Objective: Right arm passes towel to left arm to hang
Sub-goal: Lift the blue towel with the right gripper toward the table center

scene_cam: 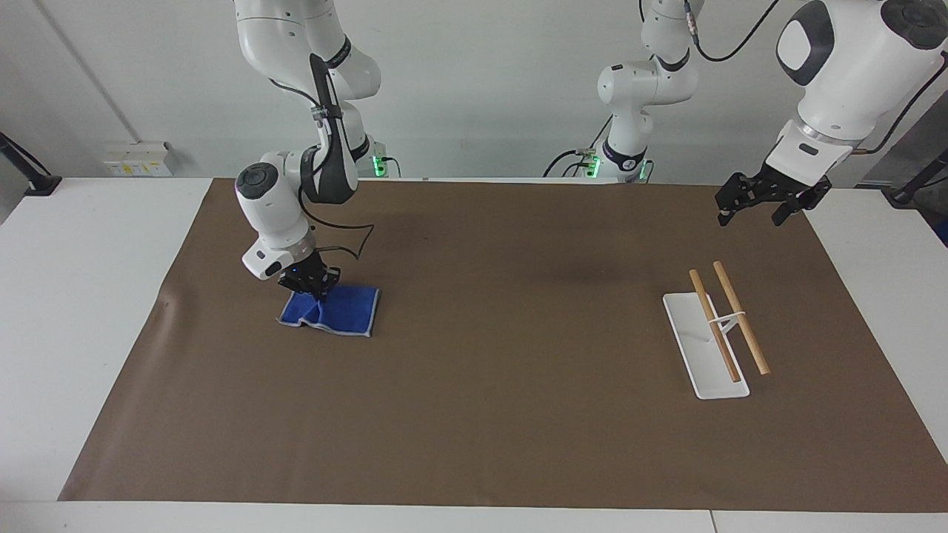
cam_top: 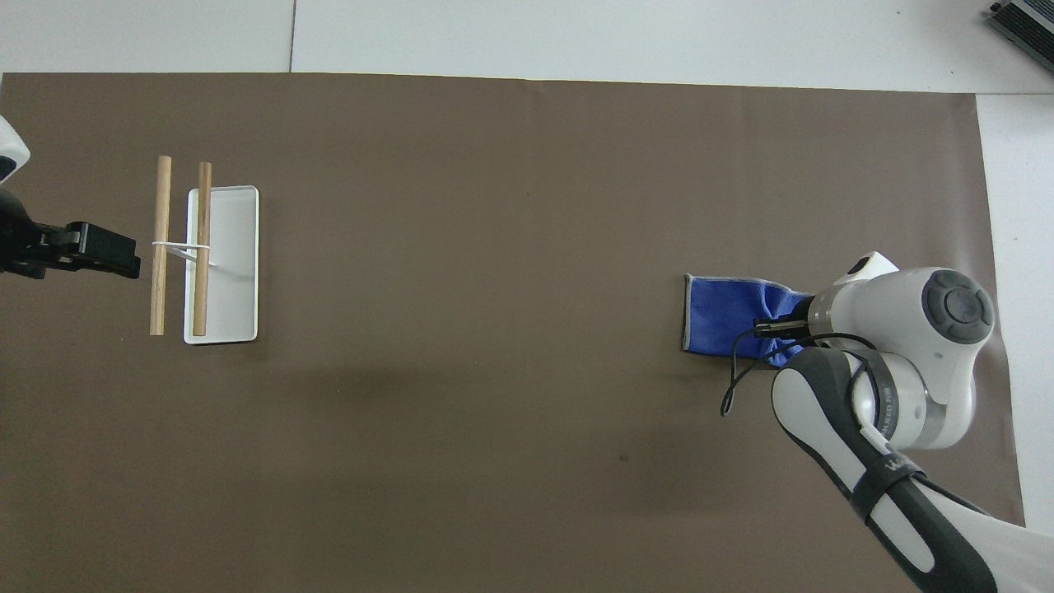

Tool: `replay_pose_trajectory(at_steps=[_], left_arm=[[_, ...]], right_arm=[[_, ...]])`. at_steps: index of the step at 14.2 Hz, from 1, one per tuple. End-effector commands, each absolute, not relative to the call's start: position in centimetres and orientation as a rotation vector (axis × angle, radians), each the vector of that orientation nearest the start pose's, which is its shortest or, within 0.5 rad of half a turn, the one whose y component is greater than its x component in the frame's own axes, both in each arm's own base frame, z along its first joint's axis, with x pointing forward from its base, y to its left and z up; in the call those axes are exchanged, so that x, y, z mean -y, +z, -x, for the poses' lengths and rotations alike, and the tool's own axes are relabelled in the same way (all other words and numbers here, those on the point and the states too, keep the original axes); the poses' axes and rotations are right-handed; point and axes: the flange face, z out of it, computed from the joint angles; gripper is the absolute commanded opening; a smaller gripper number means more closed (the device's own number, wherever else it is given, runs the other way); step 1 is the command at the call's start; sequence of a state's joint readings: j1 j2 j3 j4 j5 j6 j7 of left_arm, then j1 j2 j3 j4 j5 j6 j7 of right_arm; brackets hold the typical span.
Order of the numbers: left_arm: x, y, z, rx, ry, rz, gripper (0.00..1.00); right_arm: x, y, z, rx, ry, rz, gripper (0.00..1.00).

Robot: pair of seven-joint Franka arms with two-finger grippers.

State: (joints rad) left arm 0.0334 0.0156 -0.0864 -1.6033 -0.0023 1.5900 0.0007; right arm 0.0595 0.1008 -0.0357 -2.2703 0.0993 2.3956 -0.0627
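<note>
While the right gripper [scene_cam: 317,289], left of centre, pinches the towel [scene_cam: 342,312], its long axis points toward the left gripper [scene_cam: 763,201], open and waiting upper right.
</note>
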Motion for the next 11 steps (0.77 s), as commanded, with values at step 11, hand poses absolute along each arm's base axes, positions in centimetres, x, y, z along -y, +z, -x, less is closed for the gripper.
replay_pose_trajectory(at_steps=[11], left_arm=[[2.8,60.4,-55.2,-0.068,0.054,3.120,1.00]], right_arm=[[-4.1,47.7,-57.8,-0.406,0.096,2.493,0.00]])
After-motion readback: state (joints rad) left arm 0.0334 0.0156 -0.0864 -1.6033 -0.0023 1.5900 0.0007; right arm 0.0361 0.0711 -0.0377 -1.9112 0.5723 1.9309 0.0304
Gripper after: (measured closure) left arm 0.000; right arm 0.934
